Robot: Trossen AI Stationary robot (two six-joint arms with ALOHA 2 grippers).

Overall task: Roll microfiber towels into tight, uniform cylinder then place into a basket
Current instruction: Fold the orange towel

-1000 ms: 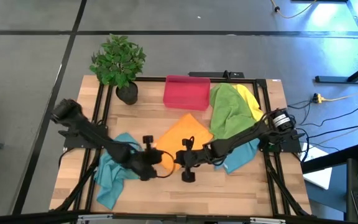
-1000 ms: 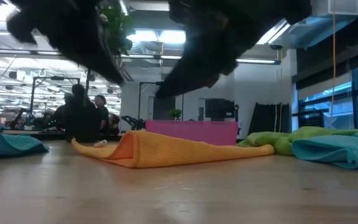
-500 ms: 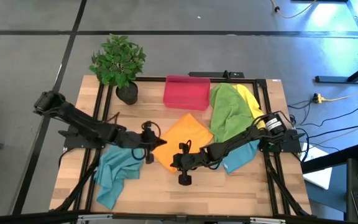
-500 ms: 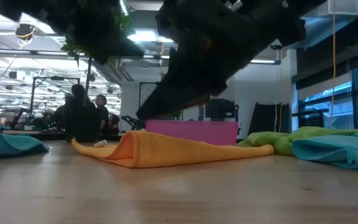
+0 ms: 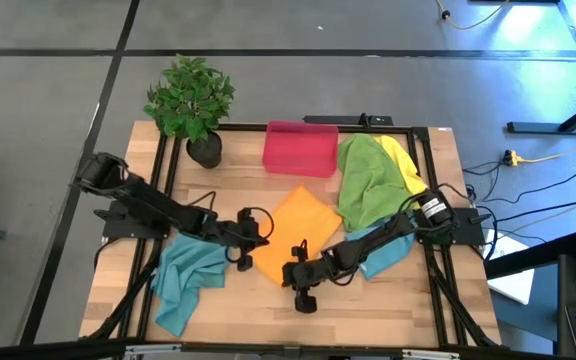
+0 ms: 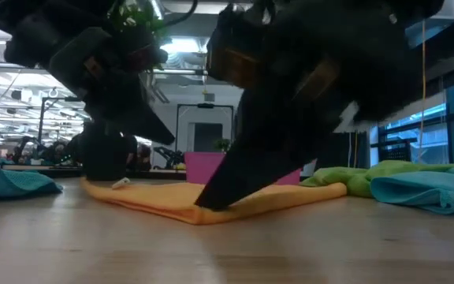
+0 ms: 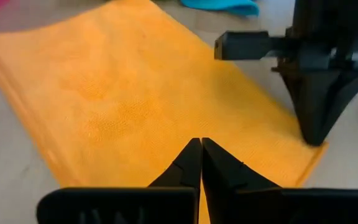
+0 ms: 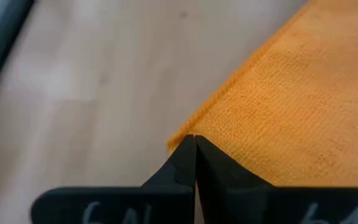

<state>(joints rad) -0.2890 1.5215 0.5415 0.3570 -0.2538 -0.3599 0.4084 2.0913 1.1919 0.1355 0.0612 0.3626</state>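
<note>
The orange towel [image 5: 293, 230] lies folded flat at the table's middle. My right gripper [image 8: 194, 138], shut, stands with its tip on the towel's near corner. My left gripper [image 7: 201, 144], also shut, hangs slanting over the towel's left part; in the low view its tip [image 6: 169, 140] shows a little above the cloth. The pink basket [image 5: 301, 148] stands at the far edge. Green [image 5: 368, 185] and yellow [image 5: 405, 160] towels lie heaped at the far right, with teal ones to the left [image 5: 188, 280] and right [image 5: 383, 252]. My right gripper presses its shut fingertips [image 6: 211, 199] down on the orange towel's near corner [image 8: 219, 134]. It comes slanting down from the table's right. The corner lies flat on the table under the tip.
A potted plant [image 5: 193, 100] stands at the far left corner. Bare wood lies along the near edge [image 5: 298, 320]. People show in the room beyond the table in the low view.
Both grippers have sunk toward the orange towel, staying shut. The right one has come down onto the towel's near corner, and the raised fold there has flattened. The left one has moved a little right over the towel's left part and rolled.
</note>
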